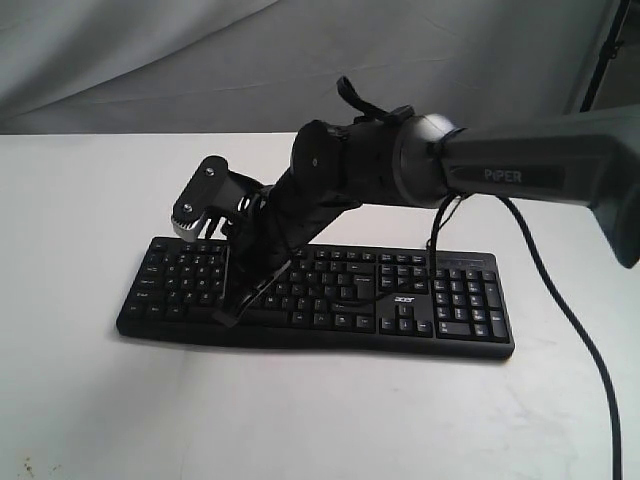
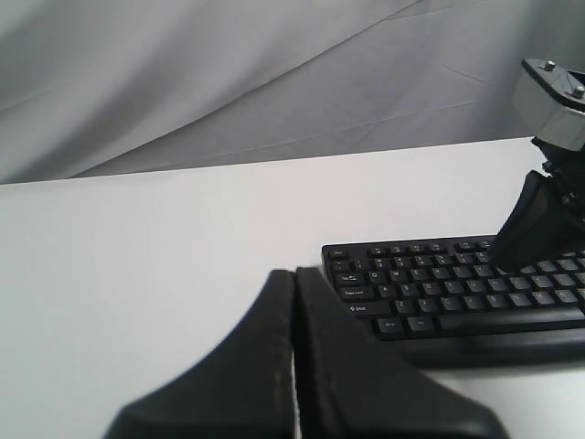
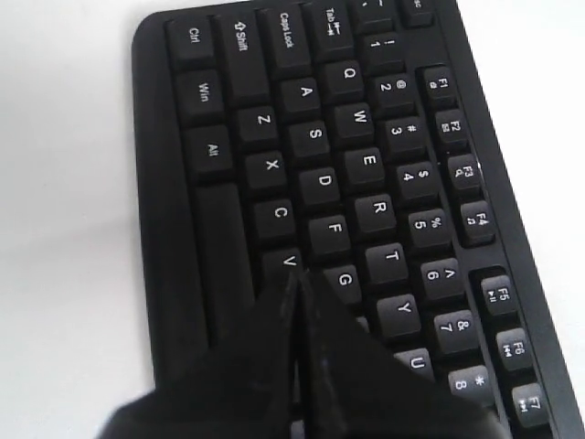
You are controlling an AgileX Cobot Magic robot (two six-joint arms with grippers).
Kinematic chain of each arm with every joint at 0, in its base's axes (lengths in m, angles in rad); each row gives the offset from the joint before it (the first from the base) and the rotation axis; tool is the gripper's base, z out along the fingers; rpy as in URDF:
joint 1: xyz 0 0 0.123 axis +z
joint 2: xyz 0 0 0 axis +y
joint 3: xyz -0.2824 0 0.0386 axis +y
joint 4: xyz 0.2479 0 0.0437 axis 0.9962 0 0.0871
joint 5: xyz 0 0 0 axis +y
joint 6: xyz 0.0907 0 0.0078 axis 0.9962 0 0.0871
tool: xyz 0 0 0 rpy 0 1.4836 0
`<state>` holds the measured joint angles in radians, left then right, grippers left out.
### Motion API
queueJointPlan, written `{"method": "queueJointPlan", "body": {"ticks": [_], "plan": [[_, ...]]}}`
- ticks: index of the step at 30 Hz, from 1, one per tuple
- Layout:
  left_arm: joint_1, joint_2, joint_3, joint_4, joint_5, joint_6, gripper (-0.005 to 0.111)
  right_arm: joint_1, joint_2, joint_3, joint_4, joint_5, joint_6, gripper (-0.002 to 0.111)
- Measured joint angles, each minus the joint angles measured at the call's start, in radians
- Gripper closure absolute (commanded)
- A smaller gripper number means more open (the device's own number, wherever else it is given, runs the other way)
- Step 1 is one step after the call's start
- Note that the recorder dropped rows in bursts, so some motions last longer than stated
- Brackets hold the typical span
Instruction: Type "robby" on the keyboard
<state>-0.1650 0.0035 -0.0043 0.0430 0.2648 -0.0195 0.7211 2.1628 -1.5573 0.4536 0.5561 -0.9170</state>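
1. The keyboard (image 1: 420, 300) lay flat on the desk (image 1: 300, 420). Its long axis ran left to right across the exterior view, with the number pad at the right end.
2. The right gripper (image 3: 297, 279) reached across the middle to the left half of the letter block. Its fingers (image 3: 347, 366) were pressed together into one narrow tip and held nothing.
3. The tip stood at the edge of the V key (image 3: 285, 263), just beside the G key (image 3: 345, 277). Whether it touched a keycap could not be told.
4. The R key (image 3: 373, 212) lay near the tip, toward the number row. The B key was hidden beneath the fingers.
5. The left gripper (image 2: 294, 274) hung over bare desk off the keyboard's left end, its fingers likewise closed and empty.
6. Judgement: the right arm was the nearer. The next keystroke called for a short shift of the tip across the rows, not a fresh reach.
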Motion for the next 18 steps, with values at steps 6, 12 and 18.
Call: {"method": "queueJointPlan", "body": {"ticks": [6,12,18], "plan": [[0.000,0.000,0.000,0.000,0.000,0.000,0.107,0.000,0.034,0.000,0.019,-0.029,-0.011,0.108],[0.000,0.000,0.000,0.000,0.000,0.000,0.107,0.000,0.047,0.000,0.019,-0.042,-0.017,0.108],[0.000,0.000,0.000,0.000,0.000,0.000,0.107,0.000,0.047,0.000,0.019,-0.048,-0.019,0.108]]}}
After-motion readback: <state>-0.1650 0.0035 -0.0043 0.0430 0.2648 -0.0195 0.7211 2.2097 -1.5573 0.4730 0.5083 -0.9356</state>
